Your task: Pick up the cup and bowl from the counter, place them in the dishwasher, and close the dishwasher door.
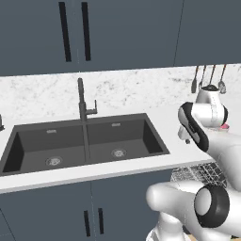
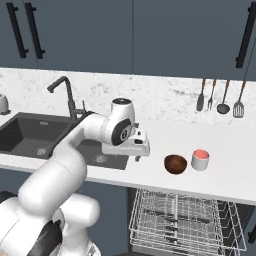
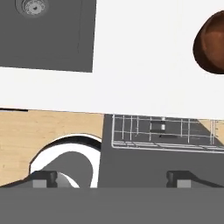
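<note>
- Cup [image 2: 200, 160]: small short light-grey cylinder with a red inside, upright on the white, faintly marbled counter [image 2: 165, 137], right of the sink and toward the near edge. Just to its left, close but apart, sits the brown rounded bowl [image 2: 175, 164].
- Tool [image 2: 137, 150]: hovers over the counter between sink and bowl, left of the bowl, pointing down. Jaws stand wide and empty; in the hand view the two dark fingertips [image 3: 43, 178] sit far apart with nothing between them.
- Handling, judged: the cup looks rigid, light and smooth-walled, so probably a little slippery. The open rim suggests pinching one wall from above, or spanning the whole body if the jaws allow. The bowl looks rigid too; its curved wall would shed a side grip, so a rim pinch seems safer.
- Dishwasher: silvery wire rack [image 2: 180, 220] is pulled out below the counter edge, beneath the cup and bowl, and nothing visible is in it.
- View differences: the right base view gives cup, bowl and rack together. In the left base view the arm covers that area; a sliver of pink shows at its far side, and the dark double-basin sink [image 1: 84, 141] and tap [image 1: 82, 101] are plain. The hand view gives the bowl's edge and the rack from above.
</note>
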